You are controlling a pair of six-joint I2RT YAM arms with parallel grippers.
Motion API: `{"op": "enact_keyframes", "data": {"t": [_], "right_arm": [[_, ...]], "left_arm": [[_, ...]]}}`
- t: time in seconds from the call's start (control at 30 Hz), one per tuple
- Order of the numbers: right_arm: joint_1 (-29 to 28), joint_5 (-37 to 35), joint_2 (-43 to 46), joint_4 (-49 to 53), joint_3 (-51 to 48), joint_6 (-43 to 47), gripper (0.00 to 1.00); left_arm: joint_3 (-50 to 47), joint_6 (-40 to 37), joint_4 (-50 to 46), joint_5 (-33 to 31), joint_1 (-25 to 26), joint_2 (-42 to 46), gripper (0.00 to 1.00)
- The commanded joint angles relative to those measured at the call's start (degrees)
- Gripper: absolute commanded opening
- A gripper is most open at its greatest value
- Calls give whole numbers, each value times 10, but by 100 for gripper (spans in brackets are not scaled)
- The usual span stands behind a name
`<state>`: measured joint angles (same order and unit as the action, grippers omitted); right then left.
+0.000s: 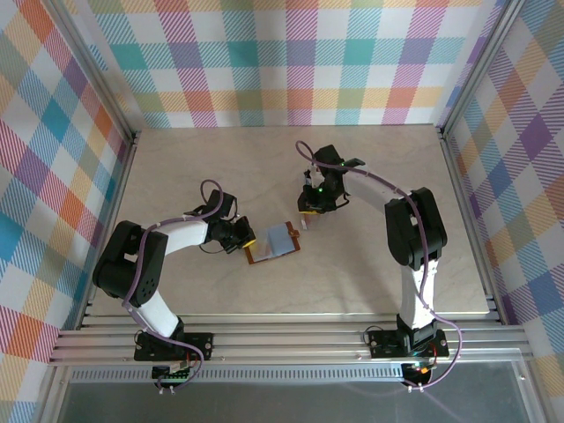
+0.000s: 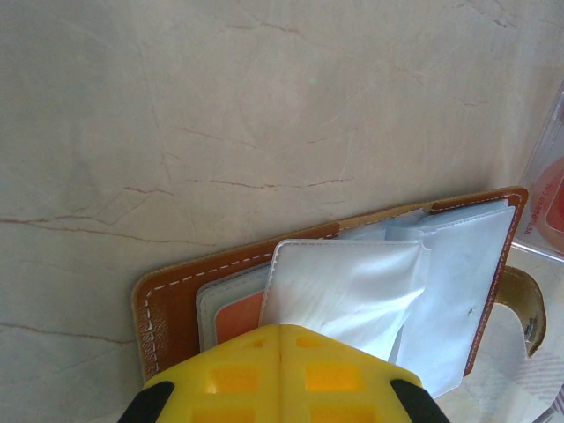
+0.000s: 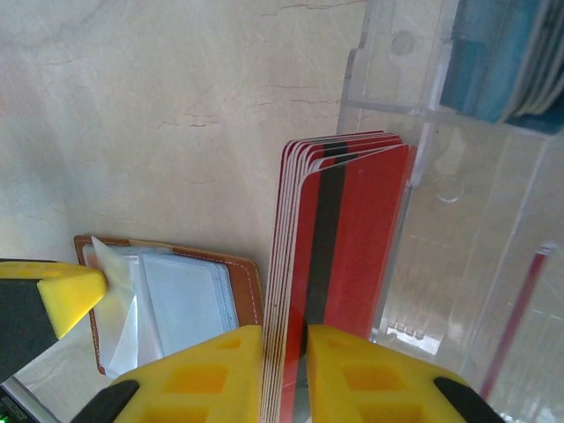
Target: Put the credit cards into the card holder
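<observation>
The brown card holder (image 2: 176, 304) lies open on the table, its clear pockets (image 2: 458, 291) fanned out. An orange-red card (image 2: 236, 319) sits in one pocket. My left gripper (image 2: 280, 339) is shut at the holder's near edge, pinching a creased clear pocket (image 2: 352, 282). In the top view the left gripper (image 1: 245, 238) is at the left end of the card holder (image 1: 275, 240). My right gripper (image 3: 284, 330) is closing on a stack of several red credit cards (image 3: 352, 229) standing on edge at the clear tray's left side. Teal-blue cards (image 3: 493, 62) lie in a far compartment.
The clear plastic tray (image 3: 441, 264) with its dividers stands just right of the card holder (image 3: 247, 291), under the right gripper (image 1: 308, 214). Another red card (image 3: 520, 317) leans at the tray's right side. The marble tabletop (image 1: 220, 167) is walled by plaid panels.
</observation>
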<state>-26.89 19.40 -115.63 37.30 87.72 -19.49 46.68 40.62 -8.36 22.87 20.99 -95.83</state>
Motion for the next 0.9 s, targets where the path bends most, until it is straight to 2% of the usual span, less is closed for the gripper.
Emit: {"op": "enact_keyframes", "data": {"t": [0.0, 0.57, 0.87], "right_arm": [[3, 14, 28, -2, -8, -5, 19], [4, -7, 41, 7, -10, -12, 7], [4, -67, 73, 12, -23, -25, 0]], "left_arm": [[-27, -9, -57, -37, 6, -30, 0], [-26, -10, -57, -36, 6, -32, 0], [-25, -10, -59, -38, 6, -32, 0]]}}
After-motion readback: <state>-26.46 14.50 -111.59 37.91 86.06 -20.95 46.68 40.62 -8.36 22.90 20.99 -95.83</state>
